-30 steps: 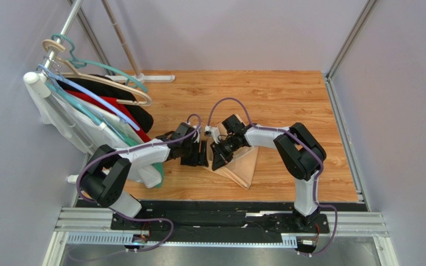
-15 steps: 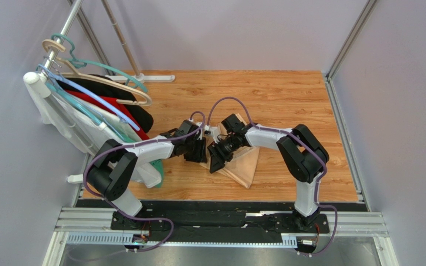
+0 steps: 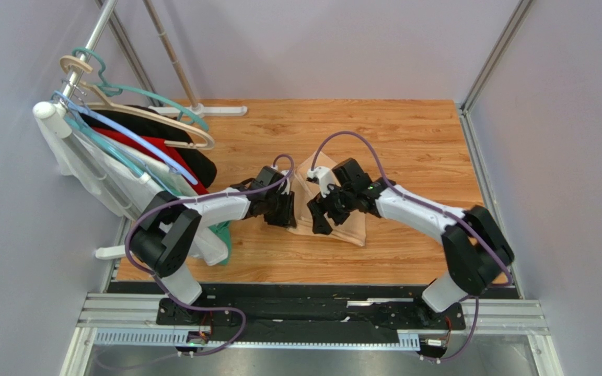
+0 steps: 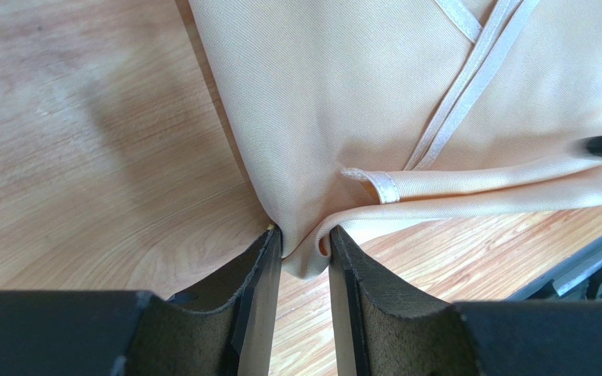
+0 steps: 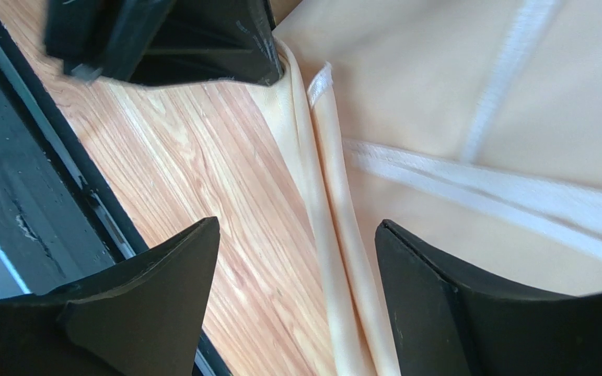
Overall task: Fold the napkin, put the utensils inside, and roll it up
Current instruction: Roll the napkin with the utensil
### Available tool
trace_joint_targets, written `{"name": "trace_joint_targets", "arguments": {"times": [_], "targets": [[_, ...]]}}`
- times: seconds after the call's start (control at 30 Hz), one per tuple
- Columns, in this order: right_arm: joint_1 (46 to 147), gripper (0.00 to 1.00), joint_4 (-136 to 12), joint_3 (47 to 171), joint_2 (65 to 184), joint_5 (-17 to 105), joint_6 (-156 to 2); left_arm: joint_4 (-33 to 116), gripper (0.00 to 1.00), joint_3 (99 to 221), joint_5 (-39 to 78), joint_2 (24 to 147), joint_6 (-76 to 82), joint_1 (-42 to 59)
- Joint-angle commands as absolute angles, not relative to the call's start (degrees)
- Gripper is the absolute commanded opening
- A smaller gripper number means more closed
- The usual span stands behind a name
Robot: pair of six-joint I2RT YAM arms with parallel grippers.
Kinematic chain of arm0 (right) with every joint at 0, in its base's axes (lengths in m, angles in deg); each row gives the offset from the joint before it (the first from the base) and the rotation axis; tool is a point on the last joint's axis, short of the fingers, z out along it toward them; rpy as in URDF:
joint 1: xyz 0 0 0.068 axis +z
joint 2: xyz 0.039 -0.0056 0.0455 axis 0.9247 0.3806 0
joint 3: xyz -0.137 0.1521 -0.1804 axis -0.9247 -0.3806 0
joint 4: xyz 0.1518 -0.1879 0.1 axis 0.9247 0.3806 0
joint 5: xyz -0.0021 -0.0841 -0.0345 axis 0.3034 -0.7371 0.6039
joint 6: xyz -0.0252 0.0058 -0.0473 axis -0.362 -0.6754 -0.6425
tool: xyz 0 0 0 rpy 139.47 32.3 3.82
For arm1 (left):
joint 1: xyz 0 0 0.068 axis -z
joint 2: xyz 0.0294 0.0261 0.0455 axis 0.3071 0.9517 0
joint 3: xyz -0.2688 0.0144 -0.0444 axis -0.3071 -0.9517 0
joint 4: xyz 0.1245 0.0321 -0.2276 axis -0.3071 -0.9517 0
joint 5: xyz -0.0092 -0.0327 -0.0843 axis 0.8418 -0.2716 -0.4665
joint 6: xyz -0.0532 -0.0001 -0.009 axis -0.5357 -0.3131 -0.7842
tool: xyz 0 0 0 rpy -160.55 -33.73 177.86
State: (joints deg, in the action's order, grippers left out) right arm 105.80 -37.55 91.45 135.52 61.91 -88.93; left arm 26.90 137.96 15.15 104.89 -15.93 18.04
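Left jaws pinching napkin [image 4: 359, 94], rolled edge (left-right)

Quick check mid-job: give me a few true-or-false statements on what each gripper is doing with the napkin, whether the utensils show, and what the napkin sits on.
1. The left gripper pinches a fold of the napkin. True.
2. The right gripper is clamped on the napkin. False: its jaws stand wide open over the cloth's rolled edge, gripping nothing.
3. The utensils lie in plain view on top of the napkin. False: no utensils show in any view.
4. The napkin rests on the wooden table. True.
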Motion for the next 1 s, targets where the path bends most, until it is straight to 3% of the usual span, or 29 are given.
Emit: {"name": "trace_joint_targets", "arguments": {"times": [0.0, 0.27, 0.57, 0.97], "targets": [[107.53, 0.79, -38.81, 87.03, 124.85, 47.12, -88.79, 25.59, 0.38, 138.56, 14.81, 107.6, -14.7, 18.24], [113.67, 0.82, -42.58, 78.25, 120.0, 34.63, -89.75, 25.06, 0.38, 139.88, 13.93, 108.39, -14.52, 18.15], [115.79, 0.82, -48.74, 77.79, 124.22, 29.78, -94.07, 24.45, 0.38, 140.84, 13.58, 108.83, -14.34, 18.15], [115.35, 0.77, -42.68, 87.11, 137.13, 45.86, -93.9, 23.83, 0.37, 140.41, 13.84, 107.34, -13.99, 18.24]]}}
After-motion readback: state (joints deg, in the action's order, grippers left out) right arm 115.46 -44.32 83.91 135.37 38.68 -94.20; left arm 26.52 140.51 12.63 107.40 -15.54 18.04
